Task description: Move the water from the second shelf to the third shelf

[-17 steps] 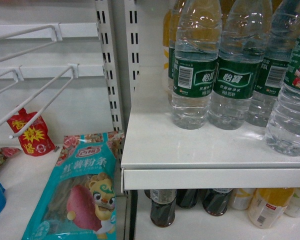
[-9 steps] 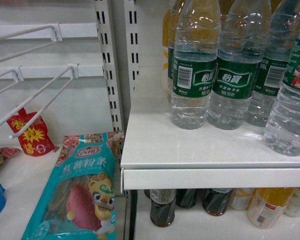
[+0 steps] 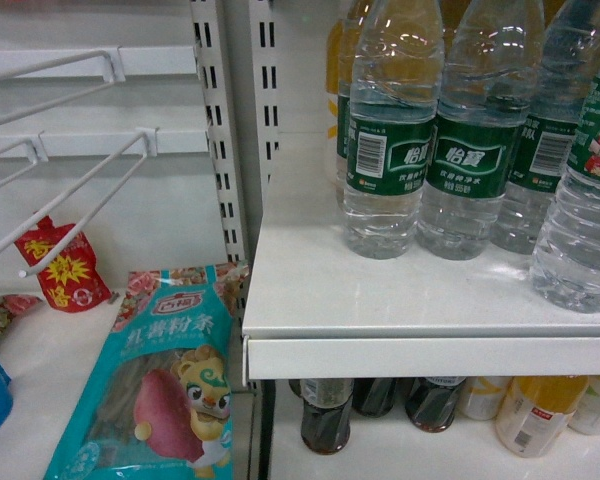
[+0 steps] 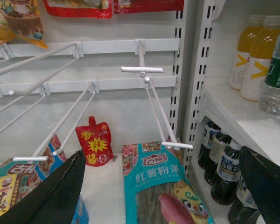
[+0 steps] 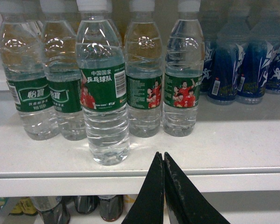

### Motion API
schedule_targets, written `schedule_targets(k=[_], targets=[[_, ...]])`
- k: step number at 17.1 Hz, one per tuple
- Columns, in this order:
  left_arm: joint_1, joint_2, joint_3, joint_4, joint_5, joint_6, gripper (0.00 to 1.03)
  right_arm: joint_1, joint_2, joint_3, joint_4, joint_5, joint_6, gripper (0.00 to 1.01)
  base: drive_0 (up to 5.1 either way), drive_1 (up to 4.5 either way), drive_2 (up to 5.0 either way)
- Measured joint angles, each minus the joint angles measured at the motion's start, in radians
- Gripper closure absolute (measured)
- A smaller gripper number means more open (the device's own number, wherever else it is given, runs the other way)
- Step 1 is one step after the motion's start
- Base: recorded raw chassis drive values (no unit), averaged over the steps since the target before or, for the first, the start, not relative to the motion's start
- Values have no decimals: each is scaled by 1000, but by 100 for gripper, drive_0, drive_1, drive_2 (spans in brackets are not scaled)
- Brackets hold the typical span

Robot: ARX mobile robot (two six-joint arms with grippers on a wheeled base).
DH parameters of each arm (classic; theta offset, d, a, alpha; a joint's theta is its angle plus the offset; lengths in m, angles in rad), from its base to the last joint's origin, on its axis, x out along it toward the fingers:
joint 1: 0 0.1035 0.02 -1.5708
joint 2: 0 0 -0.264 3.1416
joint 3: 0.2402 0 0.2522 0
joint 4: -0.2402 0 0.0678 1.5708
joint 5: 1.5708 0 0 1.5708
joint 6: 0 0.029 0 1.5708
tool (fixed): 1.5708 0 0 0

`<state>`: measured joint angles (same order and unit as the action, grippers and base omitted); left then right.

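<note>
I'm lining up on the water (image 5: 104, 93); my right hand (image 5: 164, 158) sits pressed together below it and must spread first; left hand (image 4: 163, 186) spread, idle.

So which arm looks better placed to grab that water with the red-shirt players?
The right. Its tool, shut for now, sits just in front of the water at the shelf edge. The left tool, open, faces the snack hooks instead.

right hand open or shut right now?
Shut. In the right wrist view the right hand has its two dark fingers pressed together, nothing between them, in front of the shelf edge, short of the water.
</note>
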<state>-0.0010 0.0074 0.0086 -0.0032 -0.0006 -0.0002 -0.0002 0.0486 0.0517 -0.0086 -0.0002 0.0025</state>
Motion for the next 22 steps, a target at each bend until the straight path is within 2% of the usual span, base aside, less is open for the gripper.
schedule_targets(k=[15, 22], targets=[[0, 0, 0, 0, 0, 0, 5, 0, -44, -39, 5, 2, 0, 99, 0, 0, 0], [0, 0, 0, 0, 0, 0, 5, 0, -44, -39, 5, 2, -1, 16, 0, 0, 0]])
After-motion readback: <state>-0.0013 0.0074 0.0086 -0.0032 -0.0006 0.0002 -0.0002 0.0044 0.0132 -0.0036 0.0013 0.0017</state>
